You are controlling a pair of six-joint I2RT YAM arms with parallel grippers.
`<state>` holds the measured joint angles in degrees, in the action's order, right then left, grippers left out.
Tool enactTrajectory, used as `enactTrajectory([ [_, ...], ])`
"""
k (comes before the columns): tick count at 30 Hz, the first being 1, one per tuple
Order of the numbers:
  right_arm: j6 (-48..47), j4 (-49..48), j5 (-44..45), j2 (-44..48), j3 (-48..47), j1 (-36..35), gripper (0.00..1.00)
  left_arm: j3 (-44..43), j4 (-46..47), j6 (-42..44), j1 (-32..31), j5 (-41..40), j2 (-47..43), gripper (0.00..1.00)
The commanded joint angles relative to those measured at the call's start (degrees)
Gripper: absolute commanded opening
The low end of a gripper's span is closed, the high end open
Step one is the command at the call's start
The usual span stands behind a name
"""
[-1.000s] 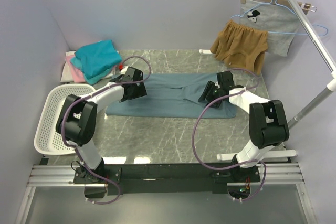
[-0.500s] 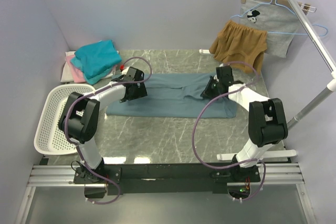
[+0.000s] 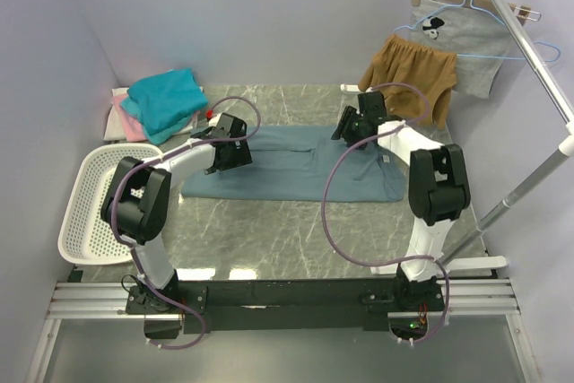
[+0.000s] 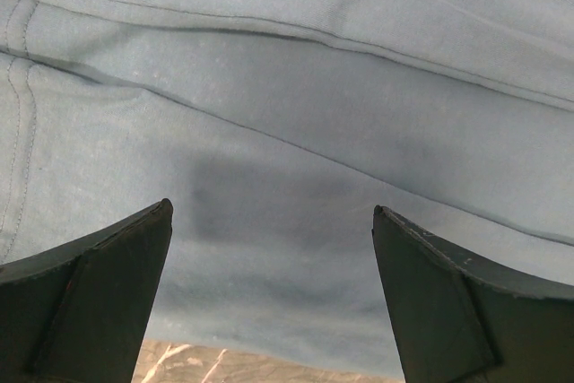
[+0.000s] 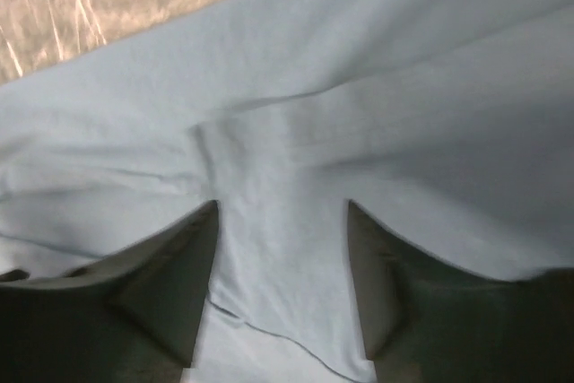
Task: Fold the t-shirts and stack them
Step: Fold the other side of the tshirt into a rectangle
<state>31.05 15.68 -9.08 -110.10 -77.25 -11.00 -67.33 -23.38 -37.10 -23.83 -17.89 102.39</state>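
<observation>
A large dusty grey-blue t-shirt lies folded into a long band across the middle of the marble table. My left gripper is open just above its left part. In the left wrist view the gripper has its jaws wide apart over the cloth, close to its edge. My right gripper is at the shirt's far edge, right of centre. In the right wrist view the gripper is open, with flat cloth between its fingers. Folded teal, pink and white t-shirts are piled at the back left.
A white mesh basket stands at the table's left edge. Mustard-brown shorts and a light grey cartoon-print garment hang on a rack at the back right. The rack's metal pole slants along the right side.
My right gripper has moved from the shirt's right part back and to the left, to its far edge. My left gripper has hardly moved. The shirt lies as before.
</observation>
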Motion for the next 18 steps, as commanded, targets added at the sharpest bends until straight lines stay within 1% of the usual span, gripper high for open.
enactTrajectory([
  [1, -3.18, -1.09, 10.21, 11.03, 4.38, -0.33, 0.68, -1.49, 0.70, 0.54, -0.16, -0.39, -0.61, 0.98],
  [2, -3.45, -1.01, 13.01, 12.53, 5.52, -0.42, 0.69, -1.58, 0.79, 0.63, -0.16, 0.04, -0.61, 0.98],
  [3, -3.89, -0.13, 13.73, 14.72, 7.10, -0.42, 0.70, -1.75, 0.88, 0.63, -0.16, 0.14, -0.35, 0.98],
  [6, -4.15, 3.37, 16.72, 16.76, 8.61, -0.33, 0.72, -2.19, 0.96, 0.72, -0.07, 0.66, 0.00, 0.98],
  [11, -2.57, 6.11, 19.10, 17.03, 12.03, -0.16, 0.73, -2.63, 1.49, 1.24, -0.16, 1.80, 0.18, 0.98],
  [18, -1.17, 7.35, 22.53, 16.49, 16.60, 0.11, 0.72, -2.10, 3.68, 2.74, -0.25, 6.20, 0.18, 0.98],
])
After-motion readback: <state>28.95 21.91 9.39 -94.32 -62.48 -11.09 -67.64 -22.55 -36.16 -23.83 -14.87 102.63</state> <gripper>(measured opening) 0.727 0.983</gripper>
